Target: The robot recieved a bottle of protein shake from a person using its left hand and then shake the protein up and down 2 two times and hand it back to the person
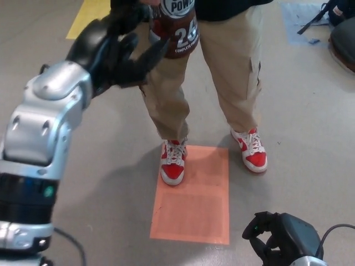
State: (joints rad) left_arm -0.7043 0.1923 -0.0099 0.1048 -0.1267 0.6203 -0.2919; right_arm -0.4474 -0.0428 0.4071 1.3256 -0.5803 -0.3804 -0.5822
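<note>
bottle at the top edge, left hand open beside it

head view: we see the protein shake bottle (176, 26) at twelve o'clock before the person's trousers (222, 72). our left hand (113, 50) sits at eleven, fingers spread, holding nothing. our right hand (277, 238) at five: fingers curled, holding nothing.
</note>
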